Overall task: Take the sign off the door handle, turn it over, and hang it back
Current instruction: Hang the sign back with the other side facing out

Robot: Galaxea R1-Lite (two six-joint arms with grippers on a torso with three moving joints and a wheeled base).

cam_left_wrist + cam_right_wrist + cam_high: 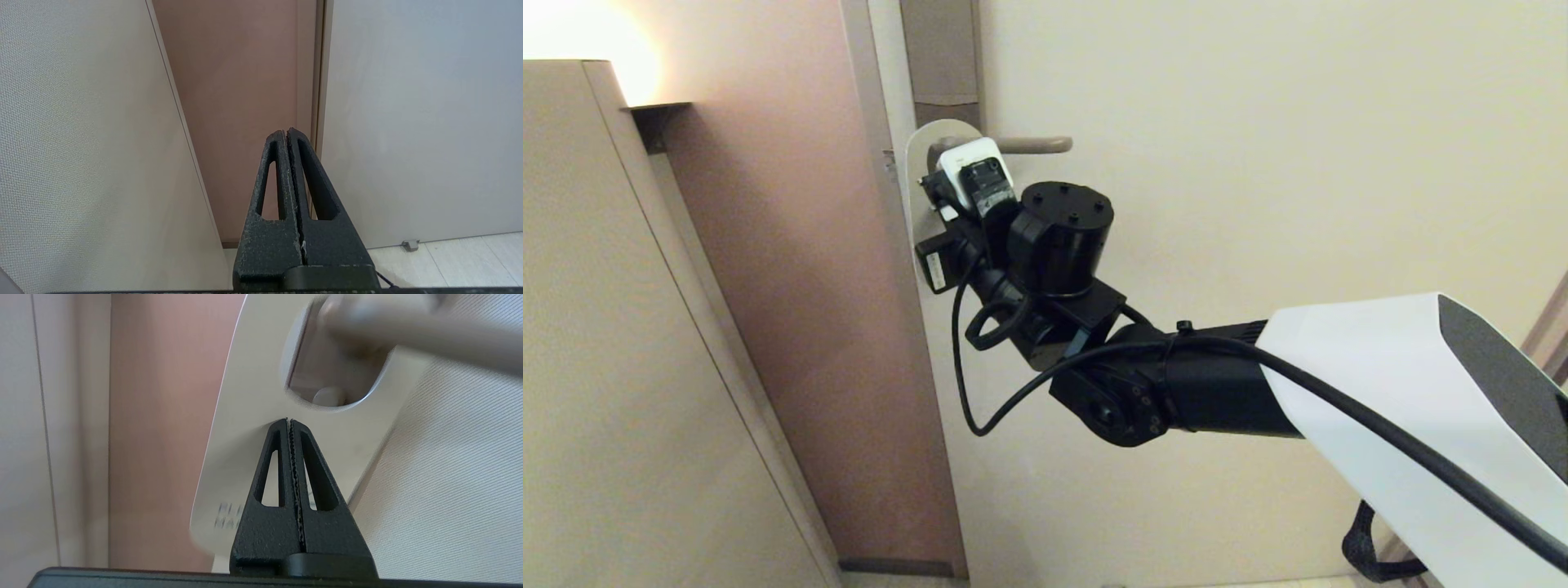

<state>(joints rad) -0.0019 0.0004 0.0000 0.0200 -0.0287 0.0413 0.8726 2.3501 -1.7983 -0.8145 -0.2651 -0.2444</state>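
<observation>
Thin white round-ended card sign [253, 428] is seen with its pale face toward the right wrist camera; blurred grey lettering is printed low on that face, not legible. A large rounded hole is cut near its top end. The straight beige-grey metal lever door handle [412, 332] is passed through that hole, so the sign is hung on the lever. In the head view only a curved sliver of the sign [925, 151] is shown, at the door's latch edge, with the handle [1037, 145] projecting to the right beyond the wrist camera.

Right hand [290, 422] is closed, fingers pressed together, tips placed just below the hole's rim over the card face. Whether the card is actually pinched cannot be told; it may only be touched.

Edges: the sign's outer long edge overhangs the cream door [1258, 163] edge toward the pinkish-brown recessed wall [784, 286]. Open room is available on that side; the beige textured wall panel [621, 367] stands further left.

Left hand [286, 132] is closed on nothing, parked low, pointed at the door's bottom corner and pale tiled floor [445, 261].
</observation>
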